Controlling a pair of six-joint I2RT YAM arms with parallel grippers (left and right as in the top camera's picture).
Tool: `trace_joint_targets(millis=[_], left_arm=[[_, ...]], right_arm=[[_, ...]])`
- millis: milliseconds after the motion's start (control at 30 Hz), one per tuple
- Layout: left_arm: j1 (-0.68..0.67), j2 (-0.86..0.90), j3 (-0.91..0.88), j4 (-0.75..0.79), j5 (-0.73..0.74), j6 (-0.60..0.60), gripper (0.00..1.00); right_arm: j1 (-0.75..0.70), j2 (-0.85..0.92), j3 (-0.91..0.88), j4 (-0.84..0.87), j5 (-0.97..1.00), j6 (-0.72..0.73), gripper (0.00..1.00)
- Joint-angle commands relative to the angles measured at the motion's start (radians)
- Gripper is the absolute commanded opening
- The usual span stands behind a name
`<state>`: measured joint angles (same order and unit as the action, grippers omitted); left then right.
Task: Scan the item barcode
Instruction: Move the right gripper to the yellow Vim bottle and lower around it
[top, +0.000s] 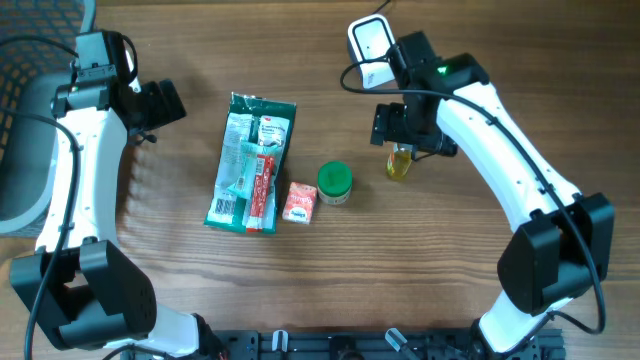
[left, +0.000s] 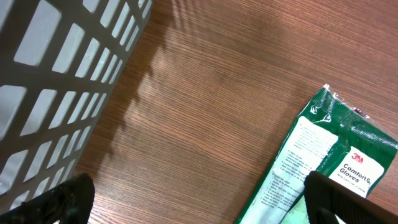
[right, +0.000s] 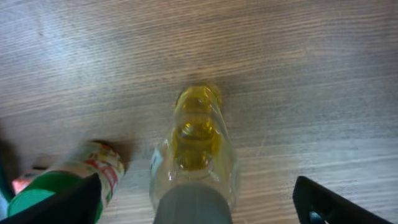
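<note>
Right claw (right: 198, 202) spread wide above the yellow bottle (right: 198, 137), gripping nothing.
Bottle rests on the wooden worktop (top: 470, 300) beneath that claw. Just left of the bottle sits a green-lidded jar (top: 334, 183), then a small red box (top: 300, 202), then a green glove packet (top: 250, 160). Farther left, the left claw (left: 208, 202) hangs equally wide beside a grey basket (left: 50, 93).

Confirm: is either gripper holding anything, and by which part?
Nothing is held. The right gripper is open over the yellow bottle, fingers clear of its sides; the left gripper is open over the table beside the gloves pack.
</note>
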<state>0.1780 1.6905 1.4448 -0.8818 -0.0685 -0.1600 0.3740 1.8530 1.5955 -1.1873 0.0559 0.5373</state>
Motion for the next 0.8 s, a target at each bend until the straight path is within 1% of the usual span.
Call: trace_joint_targets(millis=[0, 67, 167, 400, 533, 633, 767], left_arm=[[0.003, -0.002, 0.007, 0.002, 0.008, -0.002, 1.0], [0.003, -0.002, 0.007, 0.002, 0.008, -0.002, 1.0], [0.003, -0.002, 0.007, 0.002, 0.008, -0.002, 1.0], [0.003, -0.002, 0.007, 0.002, 0.008, -0.002, 1.0], [0.004, -0.002, 0.007, 0.002, 0.008, -0.002, 1.0], [0.003, -0.002, 0.007, 0.002, 0.008, -0.002, 1.0], [0.003, -0.002, 0.007, 0.002, 0.008, -0.002, 1.0]], right_arm=[[0.002, 0.015, -0.056, 0.047, -0.006, 0.012, 0.93], [0.002, 0.015, -0.071, 0.072, -0.005, 0.012, 0.88], [0.002, 0.015, -0.071, 0.088, -0.005, 0.012, 0.78], [0.002, 0.015, -0.071, 0.095, -0.005, -0.012, 0.67], [0.002, 0.015, -0.071, 0.114, -0.005, -0.012, 0.66], [0.002, 0.015, -0.071, 0.125, -0.002, -0.013, 0.63], [0.002, 0.015, -0.071, 0.132, -0.003, -0.012, 0.65]])
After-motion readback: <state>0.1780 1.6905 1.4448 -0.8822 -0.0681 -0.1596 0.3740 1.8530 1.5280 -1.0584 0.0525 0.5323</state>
